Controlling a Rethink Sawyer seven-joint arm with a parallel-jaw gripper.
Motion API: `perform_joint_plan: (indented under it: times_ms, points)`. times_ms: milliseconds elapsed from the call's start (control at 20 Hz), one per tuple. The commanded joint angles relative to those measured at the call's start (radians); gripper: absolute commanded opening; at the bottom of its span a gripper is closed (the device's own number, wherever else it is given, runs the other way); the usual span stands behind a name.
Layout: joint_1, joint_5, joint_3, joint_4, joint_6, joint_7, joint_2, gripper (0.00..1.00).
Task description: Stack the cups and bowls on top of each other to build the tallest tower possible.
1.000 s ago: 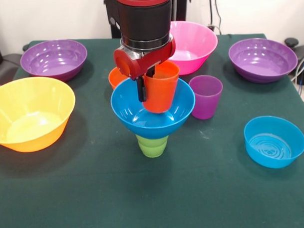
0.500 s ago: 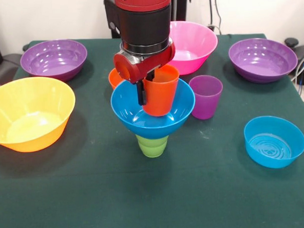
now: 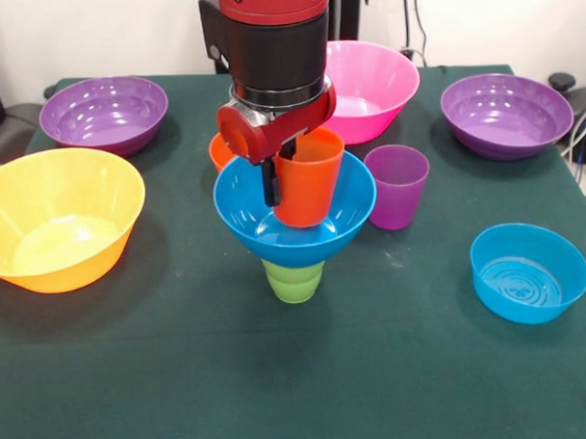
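Fingers (image 3: pixel 282 177) pinching orange cup's (image 3: pixel 309 180) rim, inside blue bowl (image 3: pixel 295 212) atop green cup (image 3: pixel 294 279), mid-worktop. Light, slick, stiff plastic; probably tippy, so best gripped at rim.

A green cup (image 3: pixel 294 280) carries a blue bowl (image 3: pixel 295 216) and an orange cup (image 3: pixel 308 177), beside a purple cup (image 3: pixel 397 185), on a dark green bench (image 3: pixel 183 377).

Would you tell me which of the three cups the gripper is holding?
The orange cup, held by the gripper inside the medium blue bowl; the purple cup stands alone.
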Motion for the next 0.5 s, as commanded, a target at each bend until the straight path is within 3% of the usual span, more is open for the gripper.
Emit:
perform_joint_plan:
  times_ms: [50,500]
  points:
    - [-0.001,-0.069,0.049,-0.035,-0.031,-0.111,0.016,0.0]
    - [0.002,-0.072,0.05,-0.048,-0.022,-0.112,0.022,0.0]
